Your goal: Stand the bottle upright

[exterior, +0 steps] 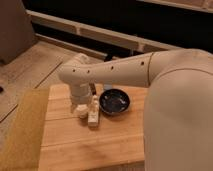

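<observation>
The bottle (93, 112) is a slim cream-white shape with a narrower neck pointing away from the camera, on the wooden table (90, 147) just left of the dark blue bowl (114, 101). I cannot tell whether it lies flat or stands. My gripper (81, 109) hangs straight down from the white arm (115, 72), right beside the bottle's left side and well above the table. It looks open, with nothing seen held. Whether it touches the bottle does not show.
The arm's large white body (180, 115) fills the right side and hides that part of the table. A yellow-green mat (22, 130) covers the table's left end. Beyond the table are a wooden floor and a dark wall with rails.
</observation>
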